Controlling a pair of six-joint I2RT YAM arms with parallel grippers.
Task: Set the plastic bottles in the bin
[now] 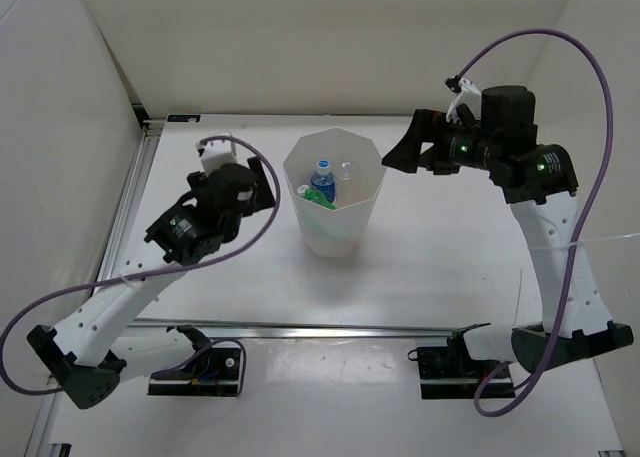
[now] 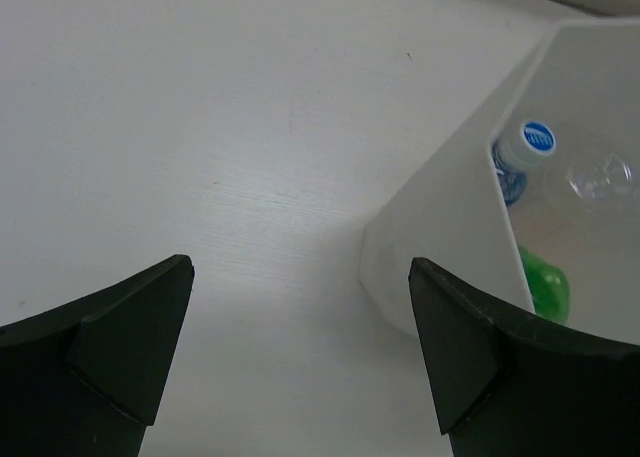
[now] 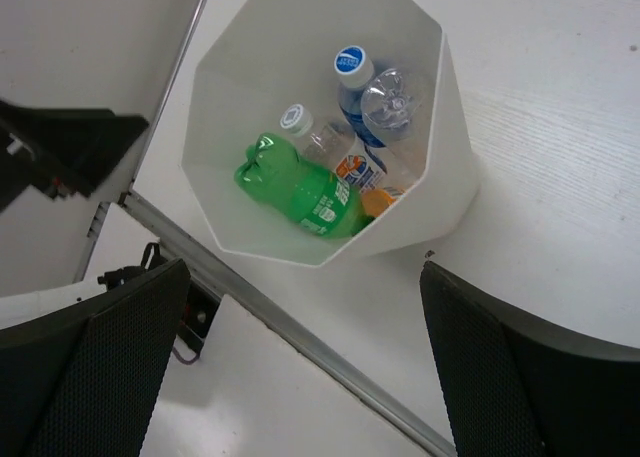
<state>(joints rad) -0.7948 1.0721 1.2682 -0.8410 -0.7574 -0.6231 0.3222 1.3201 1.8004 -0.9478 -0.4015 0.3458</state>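
Bottles are all lying inside the tall white faceted plastic bin [image 3: 455, 167], which is standing on the white table [image 1: 450, 267] between my two arms. Looking down through my right wrist, I am counting the green plastic bottle [image 3: 300, 192], the blue-capped clear bottle [image 3: 352, 72], the plain clear bottle [image 3: 390, 102], the white-capped pale-labelled bottle [image 3: 298, 122] and a corner of the orange bottle [image 3: 377, 203] under them. I am finding none outside the bin, so I am judging the task to be at its end. My left gripper [image 2: 300, 277] is hanging just beside the bin's wall, fingers spread wide and holding nothing. My right gripper [image 3: 302, 272] is hovering above and beside the rim, equally wide and bare. What is coming next is calling only for pulling both arms back without nudging the bin. The purple cables [image 1: 545, 33] looping off each wrist and the metal rail [image 1: 330, 327] along the near edge are standing closest to that retreat.
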